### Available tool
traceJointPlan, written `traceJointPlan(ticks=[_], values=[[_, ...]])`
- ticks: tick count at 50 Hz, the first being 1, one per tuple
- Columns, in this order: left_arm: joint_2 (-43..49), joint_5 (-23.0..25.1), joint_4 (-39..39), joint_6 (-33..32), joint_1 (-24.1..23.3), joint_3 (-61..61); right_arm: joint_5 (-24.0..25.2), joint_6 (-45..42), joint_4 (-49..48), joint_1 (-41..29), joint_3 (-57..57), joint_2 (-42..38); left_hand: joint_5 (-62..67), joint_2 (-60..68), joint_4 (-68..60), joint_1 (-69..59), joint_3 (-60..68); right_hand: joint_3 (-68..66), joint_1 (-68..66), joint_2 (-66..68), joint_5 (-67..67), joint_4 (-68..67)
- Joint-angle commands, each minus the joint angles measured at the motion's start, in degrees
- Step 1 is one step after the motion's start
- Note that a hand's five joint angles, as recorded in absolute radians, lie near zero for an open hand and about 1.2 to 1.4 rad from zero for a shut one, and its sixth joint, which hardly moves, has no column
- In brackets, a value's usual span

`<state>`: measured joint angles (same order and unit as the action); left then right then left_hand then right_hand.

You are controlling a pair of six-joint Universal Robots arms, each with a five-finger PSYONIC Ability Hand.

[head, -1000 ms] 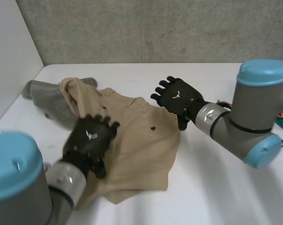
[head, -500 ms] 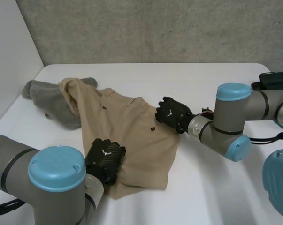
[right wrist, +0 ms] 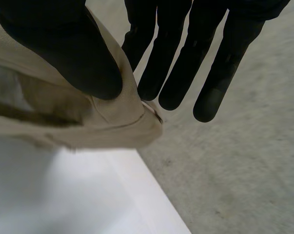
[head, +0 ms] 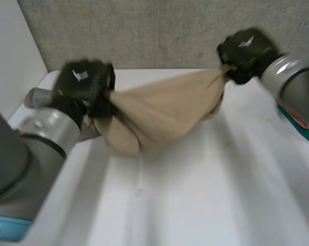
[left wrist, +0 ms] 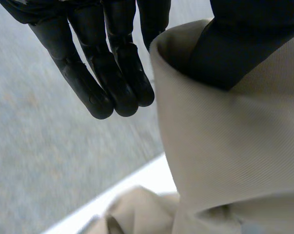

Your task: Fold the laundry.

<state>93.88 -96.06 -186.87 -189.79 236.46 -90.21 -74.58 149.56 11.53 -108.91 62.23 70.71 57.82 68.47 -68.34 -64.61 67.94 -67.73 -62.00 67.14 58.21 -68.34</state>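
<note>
left hand [head: 85, 87]: raised over the table's left rear, pinching one end of the beige garment [head: 159, 113]. Wrist view: thumb clamps a fold of cloth against the nearest finger; the other fingers [left wrist: 107, 83] are straight, side by side, off the cloth.
right hand [head: 246, 48]: raised at right rear in front of the wall [head: 159, 31], pinching the opposite end. Wrist view: thumb presses a seamed edge against the first finger; the remaining fingers [right wrist: 210, 73] are extended and spread, touching nothing.
garment position: slung between the two hands, bunched tight at each grip, sagging into a rounded pouch nearer the left hand. Can't tell if the pouch bottom touches the table [head: 195, 195].
garment material: thin woven beige fabric, fine diagonal weave visible close up, stitched hem at the right-hand grip, soft folds and creases.
grey cloth [head: 32, 96]: thicker, fuzzy, lying on the table's left rear just behind the left hand.
table: smooth white top; wall is rough grey concrete.
right edge: blurred teal and orange object [head: 300, 123] on the table under the right arm.
delta vs 0.5 s ago: garment was spread flat on the table, both hands low on it, left at the near edge, right at the right edge. Now both hands are up and apart, garment lifted.
</note>
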Motion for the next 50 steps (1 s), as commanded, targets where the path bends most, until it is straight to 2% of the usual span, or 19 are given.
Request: traceJointPlan(ticks=[1, 7, 13, 18, 21, 25, 30, 31, 32, 33, 35, 37, 41, 46, 50], values=[[-6.7, 6.7, 7.7, 8.6, 2.3, 9.6, 3.8, 8.4, 10.0, 1.9, -3.2, 13.8, 12.2, 11.5, -11.7, -15.4, 12.1, -12.3, -18.0, 12.9, 11.8, -11.7], [-9.3, 5.3, 12.3, 15.0, 5.2, 17.7, 3.2, 16.9, 9.8, 3.5, -9.5, 14.4, 12.2, 11.5, -11.7, -15.4, 12.1, -12.3, -18.0, 12.9, 11.8, -11.7], [-8.8, 6.9, 14.3, 18.3, 6.1, 22.1, 2.6, 26.3, 9.2, 5.5, -12.8, 12.8, 12.2, 11.5, -11.7, -15.4, 12.1, -12.3, -18.0, 12.9, 11.8, -11.7], [0.4, 7.6, 14.2, 18.8, 6.6, 26.6, 1.7, 31.5, 5.0, 4.2, -13.9, 5.9, 12.2, 11.5, -11.7, -15.4, 12.1, -12.3, -18.0, 12.9, 11.8, -11.7], [6.4, 8.2, 14.2, 18.8, 6.3, 29.1, 0.1, 31.0, 2.7, 2.5, -13.9, 1.9, 12.2, 11.5, -11.7, -15.4, 12.1, -12.3, -18.0, 12.9, 11.8, -11.7], [19.7, 8.9, 14.1, 18.6, 5.5, 33.9, -4.9, 27.0, -0.1, 0.5, -14.1, -5.8, 12.2, 11.5, -11.7, -15.4, 12.1, -12.3, -18.0, 12.9, 11.8, -11.7], [33.3, 8.0, 12.1, 18.8, 5.9, 39.4, -12.5, 13.9, -5.9, -2.7, -14.2, -16.0, 12.2, 11.5, -11.7, -15.4, 12.1, -12.3, -18.0, 12.9, 11.8, -11.7], [35.4, 7.6, 11.4, 18.8, 6.2, 40.8, -13.7, 12.3, -7.3, -3.3, -14.2, -17.1, 12.2, 11.5, -11.7, -15.4, 12.1, -1.1, -6.8, 1.7, 0.6, -0.5], [37.3, 7.6, 10.8, 18.9, 6.7, 42.5, -15.0, 10.5, -9.0, -4.0, -14.2, -18.3, 12.2, 11.5, -11.7, -15.4, 12.1, 17.7, 11.9, -17.1, -18.2, 18.3], [40.9, 7.9, 10.1, 19.2, 7.9, 45.4, -17.6, 7.3, -12.2, -5.0, -14.1, -20.2, -15.8, -16.4, 16.3, 12.6, -15.9, 57.7, 52.0, -57.1, -58.2, 58.3], [43.0, 8.3, 10.4, 19.5, 8.7, 47.9, -20.1, 4.8, -15.2, -5.6, -13.6, -21.5, -55.1, -55.7, 55.6, 51.9, -55.2, 57.7, 52.0, -57.1, -58.2, 58.3], [43.1, 8.5, 12.4, 20.4, 9.5, 49.6, -23.3, 3.0, -18.5, -6.0, -12.0, -21.5, -57.8, -58.5, 58.3, 54.6, -57.9, 57.7, 52.0, -57.1, -58.2, 58.3], [39.6, 7.6, 14.9, 20.9, 10.8, 46.8, -25.1, 4.0, -20.0, -6.4, -6.4, -18.5, -57.8, -58.5, 58.3, 54.6, -57.9, 57.7, 52.0, -57.1, -58.2, 58.3], [30.6, 4.7, 11.4, 15.9, 11.3, 36.3, -22.0, 5.0, -18.8, -7.0, 2.2, -10.6, -57.8, -58.5, 58.3, 54.6, -57.9, 57.7, 52.0, -57.1, -58.2, 58.3], [21.6, 3.4, 4.3, 5.9, 11.0, 22.8, -17.6, 4.0, -13.3, -7.1, 9.6, -5.2, -57.8, -58.5, 58.3, 54.6, -57.9, 57.7, 52.0, -57.1, -58.2, 58.3]])
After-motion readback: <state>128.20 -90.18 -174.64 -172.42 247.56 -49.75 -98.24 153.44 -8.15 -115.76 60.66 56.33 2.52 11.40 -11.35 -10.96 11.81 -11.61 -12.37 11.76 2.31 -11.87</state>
